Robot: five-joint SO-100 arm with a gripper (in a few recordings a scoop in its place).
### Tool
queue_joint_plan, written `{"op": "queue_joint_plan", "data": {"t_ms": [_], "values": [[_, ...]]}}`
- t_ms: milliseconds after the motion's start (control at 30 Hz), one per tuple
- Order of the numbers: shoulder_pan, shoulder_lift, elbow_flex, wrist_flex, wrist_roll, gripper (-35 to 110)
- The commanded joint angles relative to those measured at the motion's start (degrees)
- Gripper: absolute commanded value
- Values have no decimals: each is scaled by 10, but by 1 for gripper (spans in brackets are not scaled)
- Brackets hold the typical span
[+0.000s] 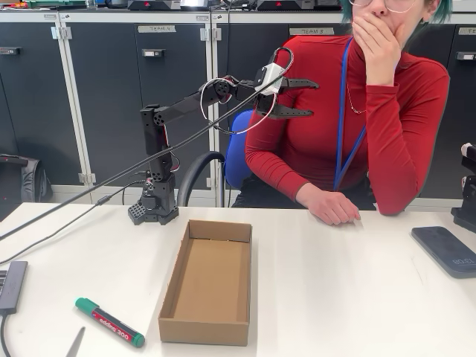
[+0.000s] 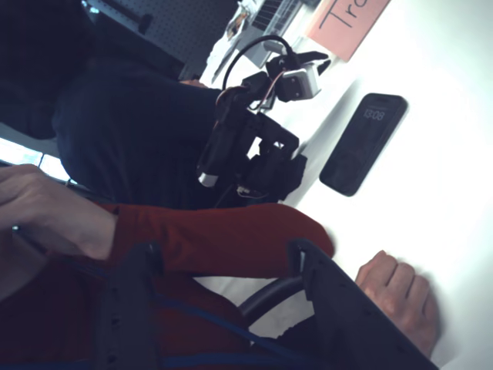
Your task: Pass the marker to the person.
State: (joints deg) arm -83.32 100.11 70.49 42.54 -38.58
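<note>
The green marker (image 1: 109, 322) lies flat on the white table (image 1: 349, 297) at the front left, its cap end toward the back left. My gripper (image 1: 313, 97) is raised high behind the table, open and holding nothing, stretched toward the chest of the person (image 1: 401, 119). The person in the red sweater sits behind the table with one hand over the mouth and the other hand (image 1: 332, 206) resting on the table edge. In the wrist view my gripper (image 2: 223, 258) stands open in front of the person's red sleeve (image 2: 223, 247) and resting hand (image 2: 400, 297).
An open cardboard box (image 1: 208, 281) sits at the table's centre-left, right of the marker. A dark phone (image 1: 446, 251) lies at the right edge. A thin grey pointed thing (image 1: 75, 342) lies below the marker. Cables (image 1: 44, 238) run across the left.
</note>
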Motion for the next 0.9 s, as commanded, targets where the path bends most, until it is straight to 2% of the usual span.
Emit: {"op": "queue_joint_plan", "data": {"t_ms": [0, 867], "values": [[-1, 23, -35, 1, -5, 36], [-4, 25, -40, 17, 3, 36]]}}
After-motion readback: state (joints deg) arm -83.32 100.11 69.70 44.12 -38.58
